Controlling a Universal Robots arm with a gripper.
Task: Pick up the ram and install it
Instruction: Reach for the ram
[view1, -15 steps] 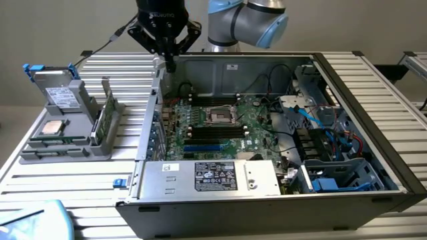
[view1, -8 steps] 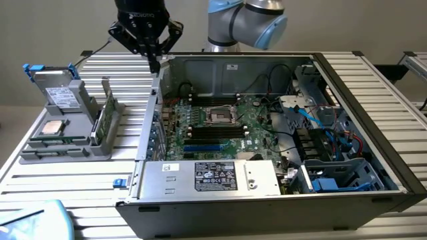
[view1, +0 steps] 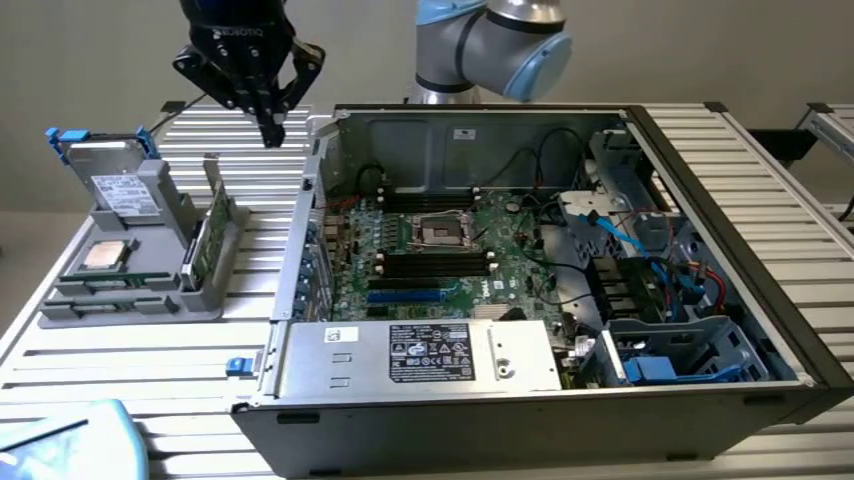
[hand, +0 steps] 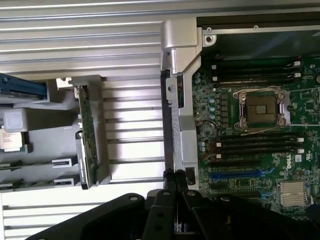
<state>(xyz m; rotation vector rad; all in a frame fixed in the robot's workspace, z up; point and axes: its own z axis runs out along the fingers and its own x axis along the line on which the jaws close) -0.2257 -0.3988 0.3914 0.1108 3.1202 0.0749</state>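
exterior: high oblique, far | wrist: straight down, near | shared: motherboard (view1: 514, 225) (hand: 205, 135)

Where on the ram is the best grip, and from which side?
Likely its upper long edge near mid-length, pinched across its thickness from above: the ram stands on edge in the grey holder, its lower edge seated there.
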